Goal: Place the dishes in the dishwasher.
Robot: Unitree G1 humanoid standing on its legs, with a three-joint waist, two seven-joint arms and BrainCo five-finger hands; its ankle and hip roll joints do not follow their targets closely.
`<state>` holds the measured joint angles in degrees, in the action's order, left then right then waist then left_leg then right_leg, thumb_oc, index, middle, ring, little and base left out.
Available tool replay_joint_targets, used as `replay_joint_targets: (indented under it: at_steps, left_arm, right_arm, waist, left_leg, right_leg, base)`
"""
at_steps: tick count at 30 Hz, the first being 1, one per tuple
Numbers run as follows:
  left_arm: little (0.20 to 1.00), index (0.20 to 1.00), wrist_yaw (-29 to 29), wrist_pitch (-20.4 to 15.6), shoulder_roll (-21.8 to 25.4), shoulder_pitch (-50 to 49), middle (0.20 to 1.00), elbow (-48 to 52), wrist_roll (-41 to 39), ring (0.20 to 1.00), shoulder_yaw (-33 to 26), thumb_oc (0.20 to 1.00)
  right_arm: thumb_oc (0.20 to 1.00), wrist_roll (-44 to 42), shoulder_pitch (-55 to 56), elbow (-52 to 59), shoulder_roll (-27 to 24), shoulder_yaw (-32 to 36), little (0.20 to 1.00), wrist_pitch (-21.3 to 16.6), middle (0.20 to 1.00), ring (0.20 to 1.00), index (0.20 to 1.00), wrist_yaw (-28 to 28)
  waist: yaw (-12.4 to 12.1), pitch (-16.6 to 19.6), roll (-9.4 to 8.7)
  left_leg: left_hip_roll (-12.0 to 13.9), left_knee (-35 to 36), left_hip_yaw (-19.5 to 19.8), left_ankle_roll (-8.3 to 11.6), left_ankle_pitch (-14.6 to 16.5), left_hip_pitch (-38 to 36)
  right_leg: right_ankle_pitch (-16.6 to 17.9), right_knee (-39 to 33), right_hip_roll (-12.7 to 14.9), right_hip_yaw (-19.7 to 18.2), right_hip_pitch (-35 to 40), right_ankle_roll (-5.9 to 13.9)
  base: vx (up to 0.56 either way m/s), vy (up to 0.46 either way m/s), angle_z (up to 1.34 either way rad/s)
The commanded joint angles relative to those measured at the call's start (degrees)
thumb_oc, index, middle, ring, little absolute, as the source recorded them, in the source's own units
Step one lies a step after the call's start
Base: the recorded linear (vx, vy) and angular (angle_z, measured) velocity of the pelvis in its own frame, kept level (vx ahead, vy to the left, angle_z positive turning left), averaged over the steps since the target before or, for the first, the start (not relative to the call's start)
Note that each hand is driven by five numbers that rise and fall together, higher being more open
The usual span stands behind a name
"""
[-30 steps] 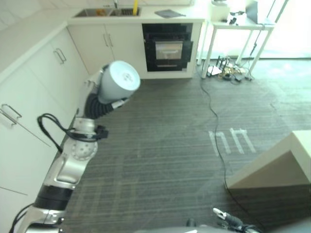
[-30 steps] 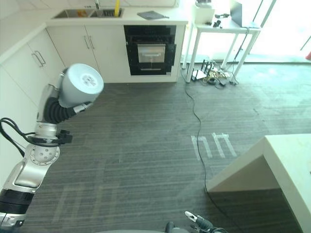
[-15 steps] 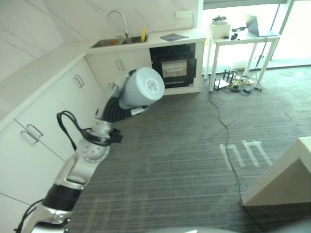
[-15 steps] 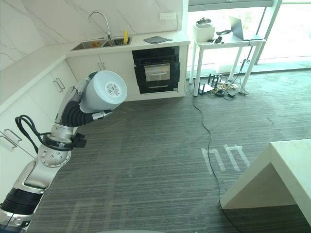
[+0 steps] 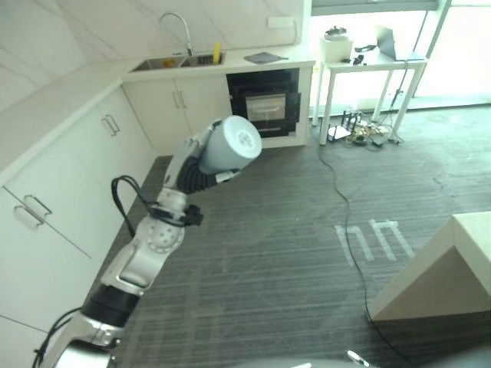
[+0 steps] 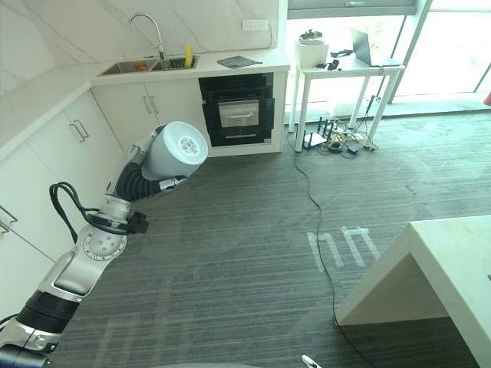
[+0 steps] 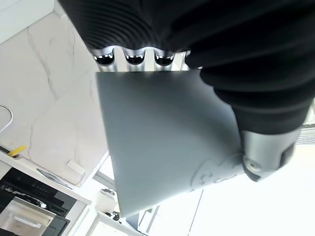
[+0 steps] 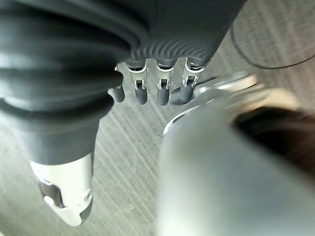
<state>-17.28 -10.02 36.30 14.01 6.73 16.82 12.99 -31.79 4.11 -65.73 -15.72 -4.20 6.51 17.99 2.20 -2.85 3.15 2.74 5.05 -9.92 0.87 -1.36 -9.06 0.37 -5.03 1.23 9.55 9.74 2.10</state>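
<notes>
Bowl: a pale grey, straight-sided bowl (image 5: pixel 231 145) carried in the left hand (image 7: pixel 256 162), up at the end of the raised left arm, above the striped floor (image 5: pixel 291 230) and in front of the white cabinets (image 5: pixel 69 176).
Left hand: its fingers (image 7: pixel 133 56) lie along one side of the bowl's wall and the thumb presses the opposite side, so the hand is clamped on the bowl.
Right hand: the right hand (image 8: pixel 64 196) hangs low over the floor, fingers spread open and holding nothing.
Bowl's pointing: the flat base, with a small label on it, faces the camera and slightly up; the mouth faces away, towards the cabinets.
Bowl's long axis: it seems to run from base to rim, tilted well off upright, closer to level than standing.
Step in hand: judging by the pose, carrying the bowl across the kitchen towards the dark built-in appliance (image 5: pixel 266 105) under the counter (image 5: pixel 265 61) by the sink (image 5: pixel 165 64).
Doing it well: keep the pinch firm and the wrist steady, since the wall is smooth; approach the appliance squarely.
Unclear: whether that appliance is the dishwasher, and whether its door is open.
</notes>
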Motion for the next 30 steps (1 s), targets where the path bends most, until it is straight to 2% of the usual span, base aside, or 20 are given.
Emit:
replay_joint_targets:
  at_steps: [1, 9, 10, 12, 13, 14, 15, 16, 18, 19, 21, 22, 23, 25, 26, 28, 30]
  left_arm:
    - [0.200, 0.200, -0.28, -2.57, 0.79, 4.86, 0.200, 0.81, -0.97, 0.200, -3.77, 0.200]
    - [0.200, 0.200, -0.40, -2.61, 1.92, 3.40, 0.200, 1.98, 0.25, 0.200, -4.89, 0.200]
    - [0.200, 0.200, -1.32, -2.05, 1.88, 2.20, 0.200, 2.28, 0.71, 0.200, -5.53, 0.200]
    - [0.200, 0.200, -2.41, -2.30, 1.95, 1.73, 0.200, 2.40, 0.02, 0.200, -5.72, 0.200]
    - [0.200, 0.200, -2.55, -2.43, 1.68, 1.52, 0.200, 2.63, -0.05, 0.200, -5.81, 0.200]
    - [0.200, 0.200, -2.41, -2.90, 1.32, 1.16, 0.200, 2.78, -0.24, 0.200, -6.00, 0.200]
    - [0.200, 0.200, -2.22, -3.36, 1.17, 0.89, 0.200, 2.74, -0.17, 0.200, -6.17, 0.200]
    - [0.200, 0.200, -1.97, -4.36, 0.79, 0.15, 0.200, 2.37, 0.18, 0.200, -6.56, 0.200]
    - [0.200, 0.200, -1.87, -5.27, 0.20, -0.96, 0.200, 2.12, 0.77, 0.200, -7.34, 0.200]
    - [0.200, 0.200, -2.08, -5.67, 0.07, -1.57, 0.200, 2.05, 0.91, 0.200, -7.66, 0.200]
    - [0.200, 0.200, -2.22, -6.53, 0.10, -2.07, 0.200, 2.06, 0.54, 0.200, -7.83, 0.200]
    - [0.200, 0.200, -1.69, -7.00, -0.03, -2.13, 0.200, 2.14, 0.33, 0.200, -7.97, 0.200]
    - [0.200, 0.200, -1.11, -7.61, -0.39, -2.08, 0.200, 2.10, 0.47, 0.200, -7.77, 0.200]
    - [0.200, 0.200, -1.22, -7.94, -1.24, -2.37, 0.200, 1.61, 1.66, 0.200, -6.91, 0.200]
    - [0.200, 0.200, -0.96, -7.86, -1.29, -1.73, 0.200, 0.67, 1.92, 0.200, -6.02, 0.200]
    - [0.200, 0.200, -0.05, -8.10, -0.89, -0.53, 0.200, -0.01, 1.64, 0.200, -5.36, 0.200]
    - [0.200, 0.200, 0.88, -8.78, -0.22, 2.36, 0.200, -1.56, 1.26, 0.200, -3.49, 0.200]
  right_arm:
    - [1.000, -2.42, -4.76, 3.30, 0.71, -2.59, 1.000, -4.57, 1.000, 1.000, 1.000, -1.03]
    - [1.000, -5.85, -7.26, 14.65, 1.11, -6.48, 1.000, -7.76, 1.000, 1.000, 1.000, -1.80]
    - [1.000, -5.92, -6.02, 21.17, 1.23, -7.53, 1.000, -7.43, 1.000, 1.000, 1.000, -1.19]
    - [1.000, -4.98, -5.84, 24.00, 0.39, -7.78, 1.000, -8.17, 1.000, 1.000, 1.000, -1.27]
    - [1.000, -4.44, -5.61, 25.66, 0.16, -7.75, 1.000, -8.48, 1.000, 1.000, 1.000, -2.00]
    - [1.000, -4.32, -5.26, 27.56, -0.29, -7.72, 1.000, -9.14, 1.000, 1.000, 1.000, -2.64]
    - [1.000, -4.47, -5.08, 28.37, -0.57, -7.65, 1.000, -9.33, 1.000, 1.000, 1.000, -2.84]
    - [1.000, -4.55, -5.01, 29.55, -1.01, -7.32, 1.000, -10.00, 1.000, 1.000, 1.000, -2.85]
    - [1.000, -4.06, -5.52, 30.32, -1.39, -7.17, 1.000, -10.09, 1.000, 1.000, 1.000, -2.40]
    - [1.000, -4.20, -5.78, 30.85, -1.62, -7.36, 1.000, -9.99, 1.000, 1.000, 1.000, -1.91]
    - [1.000, -5.38, -5.63, 31.78, -2.07, -7.63, 1.000, -9.63, 1.000, 1.000, 1.000, -1.15]
    - [1.000, -6.66, -5.37, 31.97, -2.29, -7.75, 1.000, -9.88, 1.000, 1.000, 1.000, -1.45]
    - [1.000, -8.12, -5.09, 32.24, -2.54, -7.60, 1.000, -9.67, 1.000, 1.000, 1.000, -1.89]
    - [1.000, -7.88, -4.63, 31.61, -2.44, -7.72, 1.000, -9.76, 1.000, 1.000, 1.000, -2.18]
    - [1.000, -7.57, -4.39, 31.13, -1.85, -8.45, 1.000, -9.39, 1.000, 1.000, 1.000, -2.71]
    - [1.000, -7.68, -3.74, 32.18, -1.27, -8.31, 1.000, -9.19, 1.000, 1.000, 1.000, -3.60]
    - [1.000, -8.57, -3.03, 33.63, -0.04, -7.90, 1.000, -9.31, 1.000, 1.000, 1.000, -5.60]
  waist:
    - [0.68, -1.52, -2.72]
    - [-0.15, -1.36, -2.69]
    - [0.26, -1.58, -3.01]
    - [0.33, -2.46, -3.70]
    - [0.14, -3.21, -4.19]
    - [-0.25, -4.51, -4.65]
    - [-0.24, -4.97, -4.56]
    - [-0.36, -6.11, -4.29]
    - [-0.56, -6.54, -3.32]
    - [-0.92, -6.69, -2.80]
    - [-1.44, -6.68, -2.78]
    - [-1.59, -6.59, -2.87]
    - [-1.28, -5.93, -3.18]
    - [-1.57, -5.49, -3.37]
    - [-2.44, -4.38, -3.87]
    - [-2.59, -3.82, -4.10]
    - [-1.92, -3.50, -4.11]
  left_leg:
    - [-2.37, -0.71, 0.67, -0.44, 3.56, -1.71]
    - [-1.44, -1.03, 0.35, 0.54, 3.28, -2.34]
    - [-1.64, -5.94, -1.53, 1.17, 4.73, -0.92]
    - [-2.35, -12.65, -2.88, 0.71, 6.82, 1.52]
    - [-2.22, -18.35, -3.27, 0.92, 6.22, 4.44]
    - [-1.43, -24.23, -3.52, 1.89, 3.53, 8.63]
    - [-0.45, -26.17, -3.32, 2.66, 1.99, 10.81]
    - [1.34, -25.93, -3.10, 4.05, -1.39, 13.23]
    - [3.07, -18.71, -2.74, 5.11, -4.61, 13.31]
    - [3.88, -11.34, -2.72, 6.00, -7.86, 13.19]
    - [5.36, -5.31, -2.96, 7.51, -12.16, 14.11]
    - [6.00, -4.33, -3.27, 8.02, -13.25, 14.74]
    - [6.08, -3.38, -4.76, 8.38, -11.19, 14.30]
    - [5.43, -3.21, -6.20, 7.04, -10.07, 13.72]
    - [2.77, -2.94, -4.51, 4.77, -7.05, 11.76]
    - [0.68, -2.07, -3.37, 2.96, -5.55, 9.88]
    - [-1.82, -0.87, -1.87, 0.19, -4.62, 7.58]
  right_leg:
    - [-1.18, 2.10, -0.38, -2.50, -0.02, 1.50]
    - [-1.14, 0.47, -0.79, -1.47, 1.55, 1.19]
    - [-0.80, 0.47, -0.36, -0.62, 1.03, 1.13]
    - [-0.79, 0.93, 0.34, -0.65, 0.69, 0.64]
    - [-0.76, 1.14, 0.56, -0.69, 0.75, 0.19]
    - [-0.82, 1.44, 0.41, -0.74, 1.05, -0.55]
    - [-0.92, 1.70, -0.03, -0.78, 0.99, -0.93]
    - [-1.50, 2.43, -0.68, -1.22, 1.26, -1.31]
    - [-2.66, 2.89, -1.35, -1.27, 1.77, -1.25]
    - [-3.12, 2.41, -1.47, -1.07, 2.86, -0.97]
    - [-3.16, 1.39, -0.98, -0.16, 4.34, -0.63]
    - [-3.10, 1.16, -0.63, 0.52, 4.71, -0.49]
    - [-4.00, 1.26, 0.42, 1.73, 5.34, 0.09]
    - [-4.45, 2.25, 1.84, 2.73, 5.80, 0.82]
    - [-5.48, 3.54, 3.39, 2.18, 7.14, 1.91]
    - [-6.05, 5.86, 4.51, 2.72, 7.00, 2.70]
    - [-2.66, 13.43, 6.34, 2.98, 3.79, 4.80]
  base:
    - [0.04, -0.089, -0.02]
    - [0.05, -0.118, 0.01]
    - [0.06, -0.136, 0.03]
    - [0.04, -0.119, -0.01]
    - [0.01, -0.114, 0.00]
    - [0.00, -0.095, 0.03]
    - [0.06, -0.036, 0.10]
    - [0.13, 0.074, 0.19]
    - [0.24, 0.215, 0.17]
    - [0.34, 0.299, -0.01]
    - [0.32, 0.273, -0.06]
    - [0.37, 0.310, -0.03]
    - [0.33, 0.333, -0.06]
    - [0.39, 0.426, -0.05]
    - [0.49, 0.501, -0.21]
    - [0.38, 0.414, -0.58]
    - [0.26, 0.362, -0.04]
